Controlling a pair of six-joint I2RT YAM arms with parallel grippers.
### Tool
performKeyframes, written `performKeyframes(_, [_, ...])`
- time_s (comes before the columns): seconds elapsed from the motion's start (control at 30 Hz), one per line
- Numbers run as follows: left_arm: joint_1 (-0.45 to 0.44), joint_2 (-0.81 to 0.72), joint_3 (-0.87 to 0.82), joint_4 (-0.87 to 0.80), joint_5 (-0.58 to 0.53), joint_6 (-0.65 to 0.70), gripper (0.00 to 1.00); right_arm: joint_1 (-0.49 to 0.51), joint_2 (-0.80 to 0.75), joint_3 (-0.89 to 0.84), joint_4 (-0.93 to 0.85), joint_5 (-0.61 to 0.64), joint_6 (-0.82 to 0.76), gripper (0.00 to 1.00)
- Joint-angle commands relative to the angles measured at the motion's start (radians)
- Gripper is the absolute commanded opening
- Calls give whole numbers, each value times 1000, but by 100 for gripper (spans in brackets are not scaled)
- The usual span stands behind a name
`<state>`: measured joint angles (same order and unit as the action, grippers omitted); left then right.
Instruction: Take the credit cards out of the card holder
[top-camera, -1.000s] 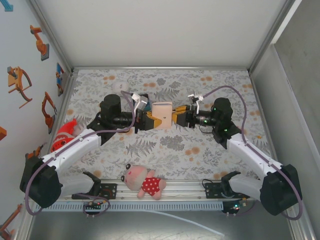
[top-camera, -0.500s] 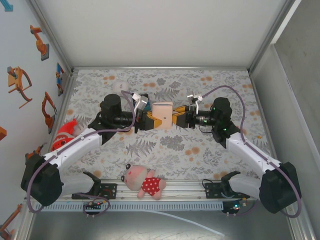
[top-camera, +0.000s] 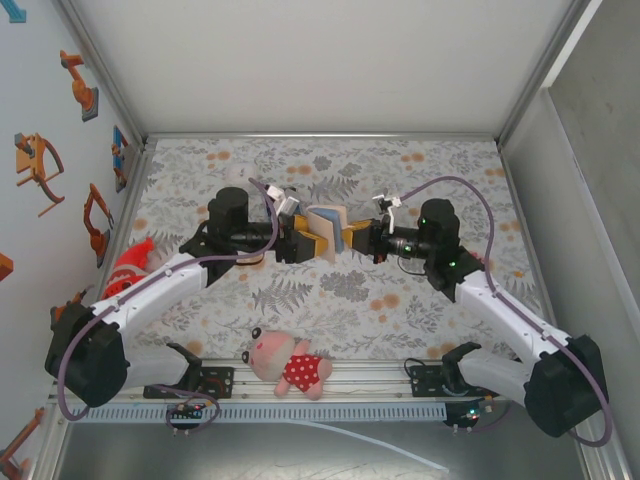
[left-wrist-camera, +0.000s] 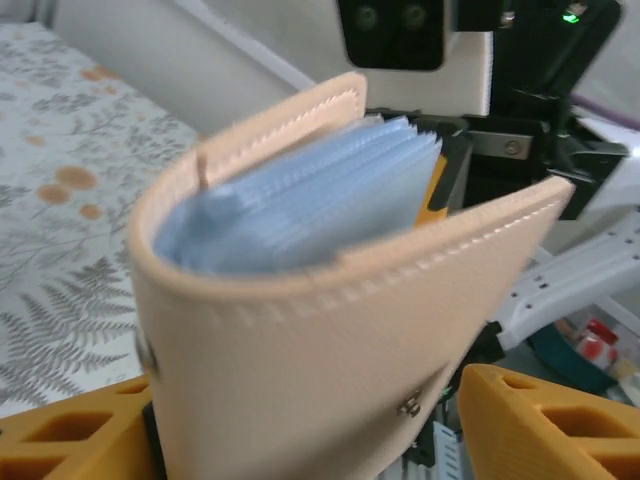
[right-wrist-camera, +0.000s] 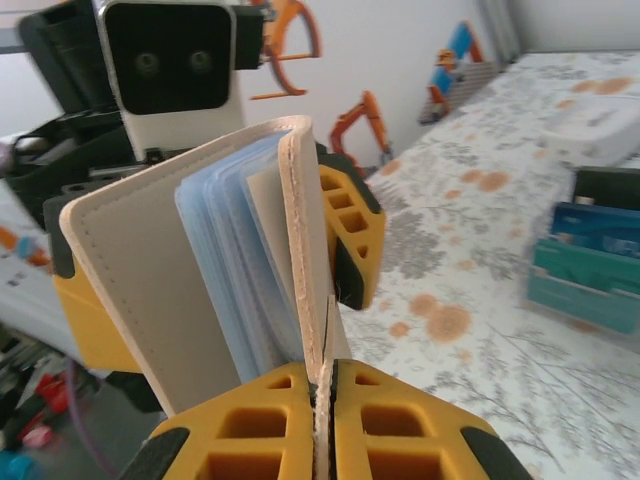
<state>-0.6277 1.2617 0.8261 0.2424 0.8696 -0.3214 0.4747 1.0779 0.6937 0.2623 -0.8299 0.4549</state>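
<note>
Setting: a tabletop (top-camera: 420, 300) covered in a grey leaf-and-flower print, with two robot arms meeting over its middle.
Card holder (top-camera: 326, 226): a tan leather wallet held up off the tabletop between the two grippers. It is fanned partly open, with its fold toward the left arm and its open edges toward the right arm.
Inside: a stack of pale blue clear sleeves (left-wrist-camera: 320, 190) sits between the two covers.
Left gripper (top-camera: 302, 240): jaws spread wide, with one orange finger (left-wrist-camera: 545, 420) on each side of the fold end. I cannot tell whether they press on the covers.
Right gripper (right-wrist-camera: 322, 400): jaws pinched tight on the edge of one tan cover; the other cover stands apart from it.
Nearby: a pink plush toy (top-camera: 285, 365) in a red spotted dress lies at the near edge. A teal-and-blue striped block (right-wrist-camera: 590, 265) rests on the tabletop.
</note>
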Motion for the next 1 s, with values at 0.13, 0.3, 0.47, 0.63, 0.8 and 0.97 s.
performKeyframes(0.13, [-11,8,35,-25,-167,-17,87,4,-35,41,-74,173,-1,0])
performKeyframes(0.3, [-25,53,25,63,-194,-78,89,4,-52,40,-92,230,7,0])
performKeyframes(0.47, [-44,104,31,109,-234,-113,90,4,-71,44,-117,275,8,0])
performKeyframes(0.63, [-56,133,48,110,-298,-124,89,4,-91,46,-150,315,6,0])
performKeyframes(0.8, [-64,137,60,65,-395,-109,71,4,-105,52,-192,355,2,0])
performKeyframes(0.97, [-70,145,73,25,-460,-98,43,4,-105,65,-217,374,5,0])
